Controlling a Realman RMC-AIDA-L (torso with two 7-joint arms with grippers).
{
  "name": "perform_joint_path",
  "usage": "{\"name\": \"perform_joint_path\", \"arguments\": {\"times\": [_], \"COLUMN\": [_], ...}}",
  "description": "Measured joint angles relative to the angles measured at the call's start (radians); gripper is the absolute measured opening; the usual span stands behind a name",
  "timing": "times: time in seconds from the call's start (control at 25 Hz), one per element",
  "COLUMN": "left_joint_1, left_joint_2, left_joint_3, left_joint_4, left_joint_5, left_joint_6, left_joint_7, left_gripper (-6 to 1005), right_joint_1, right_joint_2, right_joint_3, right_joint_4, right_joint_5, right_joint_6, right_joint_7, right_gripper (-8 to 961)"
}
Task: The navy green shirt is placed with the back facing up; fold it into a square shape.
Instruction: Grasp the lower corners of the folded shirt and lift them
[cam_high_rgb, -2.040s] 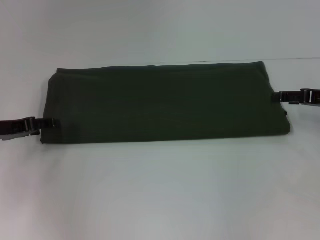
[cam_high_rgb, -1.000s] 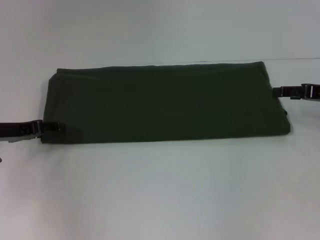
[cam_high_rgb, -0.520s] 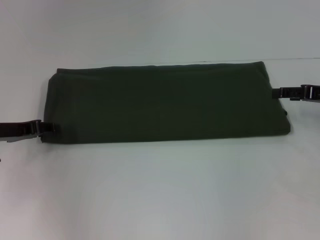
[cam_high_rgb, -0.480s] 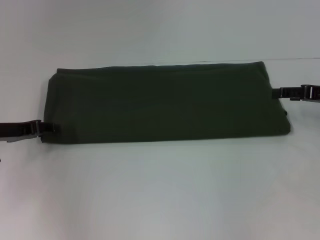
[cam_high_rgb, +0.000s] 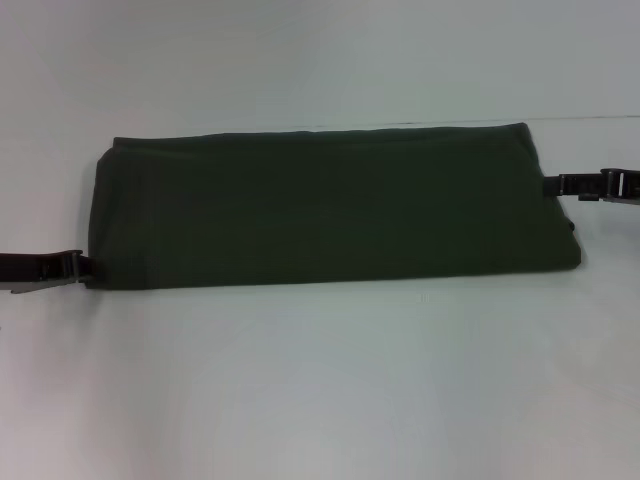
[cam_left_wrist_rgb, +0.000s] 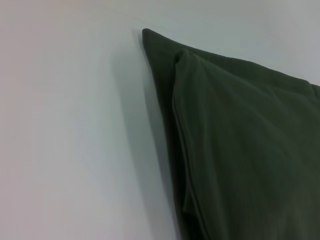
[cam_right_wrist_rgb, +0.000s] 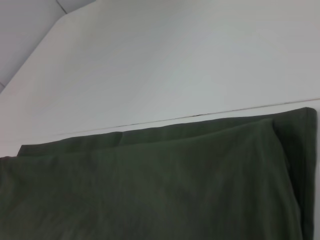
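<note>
Sliding back and toward the near side, the left gripper (cam_high_rgb: 88, 266) now sits at the near left corner of the navy green shirt (cam_high_rgb: 330, 205), its tip at the cloth edge, where half a second ago it reached onto the fabric a little higher up that short side. That withdrawal suggests the left arm has let go after smoothing or setting the end, or is taking a fresh grasp at the corner; whether its fingers are parted or closed cannot be told. Farther back, the right gripper (cam_high_rgb: 553, 185) stays put at the shirt's right short edge, tip hovering above the cloth, and its finger state is equally unreadable.

Lying flat on the white table (cam_high_rgb: 320, 380), the shirt is already a long, narrow band running left to right, sleeves tucked in, no lettering showing. Layered edges show in both wrist views (cam_left_wrist_rgb: 240, 150) (cam_right_wrist_rgb: 150, 185). Likely it needs one or two crosswise folds to become square.
</note>
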Motion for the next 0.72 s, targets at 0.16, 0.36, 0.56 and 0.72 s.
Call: {"name": "perform_joint_path", "arguments": {"times": [0.16, 0.36, 0.56, 0.72], "left_joint_1": [0.0, -0.003, -0.004, -0.006], "left_joint_2": [0.0, -0.001, -0.001, -0.001], "left_joint_3": [-0.001, 0.001, 0.001, 0.001], "left_joint_4": [0.0, 0.001, 0.001, 0.001], "left_joint_5": [0.0, 0.0, -0.004, -0.005], "left_joint_6": [0.003, 0.007, 0.009, 0.011], "left_joint_7": [0.0, -0.001, -0.001, -0.001], "left_gripper": [86, 32, 13, 5], "right_joint_1": [0.0, 0.005, 0.031, 0.057], "right_joint_2": [-0.001, -0.005, -0.02, -0.022], "right_joint_3": [-0.002, -0.008, -0.009, -0.009], "right_joint_4": [0.0, 0.0, -0.001, 0.003], "right_joint_5": [0.0, -0.016, -0.122, -0.225], "right_joint_6": [-0.001, -0.002, 0.0, 0.002], "right_joint_7": [0.006, 0.058, 0.199, 0.268], "right_gripper": [785, 784, 784, 783]}}
